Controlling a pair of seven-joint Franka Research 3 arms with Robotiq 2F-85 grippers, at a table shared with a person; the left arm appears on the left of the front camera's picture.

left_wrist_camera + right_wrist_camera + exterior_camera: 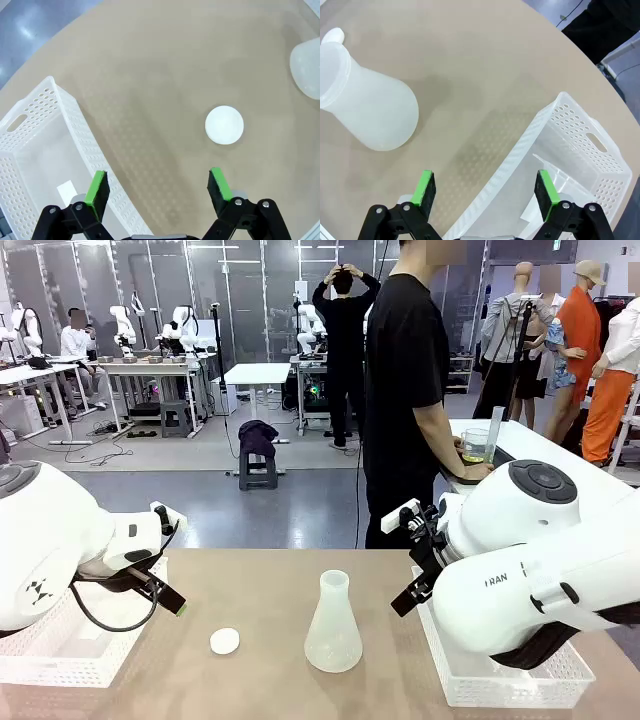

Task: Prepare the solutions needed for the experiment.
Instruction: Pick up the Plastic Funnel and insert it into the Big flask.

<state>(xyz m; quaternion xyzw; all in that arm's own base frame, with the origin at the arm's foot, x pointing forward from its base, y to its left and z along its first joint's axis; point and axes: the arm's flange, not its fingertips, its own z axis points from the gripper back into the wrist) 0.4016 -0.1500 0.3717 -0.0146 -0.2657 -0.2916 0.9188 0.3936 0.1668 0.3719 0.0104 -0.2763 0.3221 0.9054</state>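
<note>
Left fingers (97, 187) hang spread and empty: a white perforated plastic basket (60, 135) lies under one, a round white cap (224, 125) just ahead of the other. Right fingers (426, 187) (equally spread, empty) straddle a second white perforated basket (535, 130), with a frosted white conical flask (375, 110) ahead. Well beyond both, pale yellow solution (472, 456) sits in a clear beaker (476, 438) by the person's hand (480, 472).
</note>
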